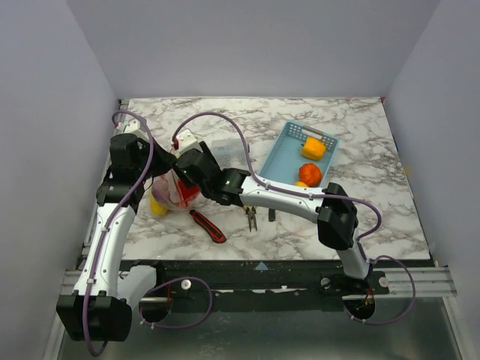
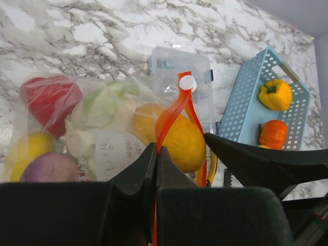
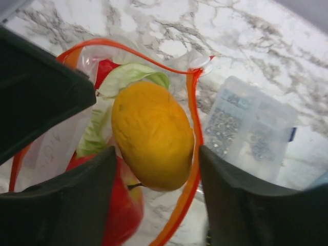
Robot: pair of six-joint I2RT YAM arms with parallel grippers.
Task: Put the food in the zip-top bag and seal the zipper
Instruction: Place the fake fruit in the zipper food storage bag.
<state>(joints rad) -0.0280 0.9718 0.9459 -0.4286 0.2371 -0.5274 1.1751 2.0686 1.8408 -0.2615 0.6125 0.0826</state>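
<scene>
Presently left gripper point(image 2: 156, 154) is clamped tight on the zipper point(image 2: 171, 115), holding the zip-top bag point(image 2: 87, 118) mouth up, lower centre of its wrist view. Right gripper point(image 3: 156, 154) straddles a yellow fruit point(image 3: 151, 133) in the bag mouth; jaws moderately apart, pinch or release unclear. Filling step, I judge. Next: let go, lift clear, then fetch the yellow pepper point(image 1: 313, 148) from the blue basket point(image 1: 281, 161), upper right of the overhead view.

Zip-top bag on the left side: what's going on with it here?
The left end effector is shut on the zipper, pinching one side of the zip-top bag. The right end effector straddles a yellow-orange fruit in the open mouth; whether it grips is unclear. More food sits in the blue basket.
</scene>
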